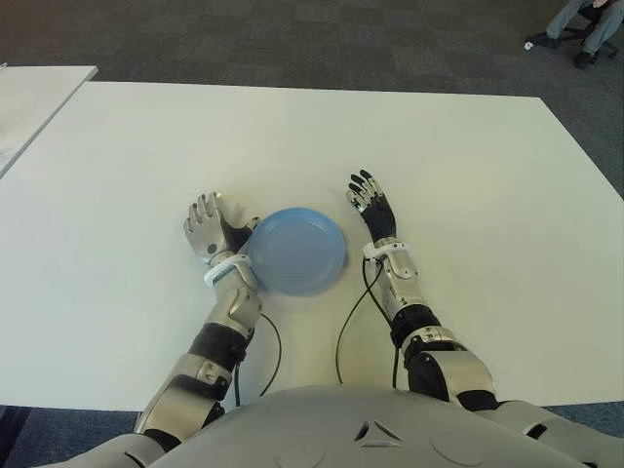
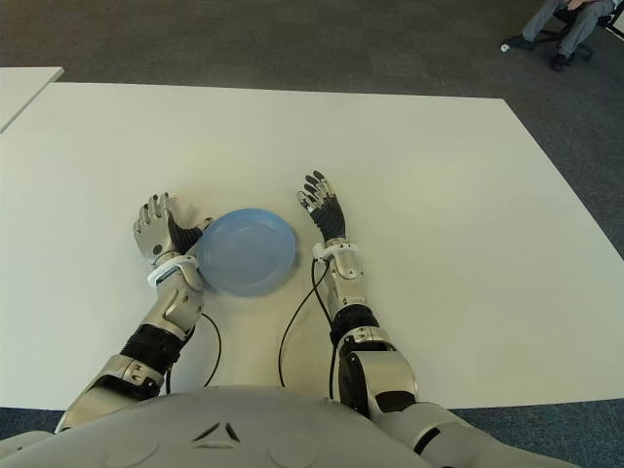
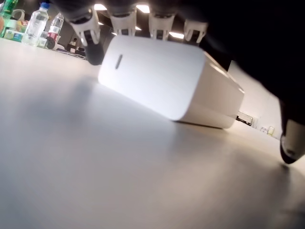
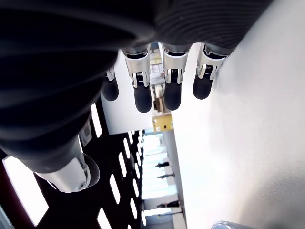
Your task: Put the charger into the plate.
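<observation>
White surface (image 1: 458, 166) bore blue plate (image 1: 297, 251) near its front edge | left hand (image 1: 207, 229) beside plate, fingers (image 3: 121, 21) open around charger (image 3: 171, 81), tilted on surface | right hand (image 1: 370, 203) spread, empty | charger likely light, rigid, slick; grip its flat sides

office | grey carpet tiles (image 1: 322, 39) | white table (image 1: 468, 166) | seated person (image 1: 585, 24)

The white charger (image 3: 171, 83) lies on the table (image 3: 95, 176), robot hand fingertips (image 3: 124, 21) behind its far edge.
</observation>
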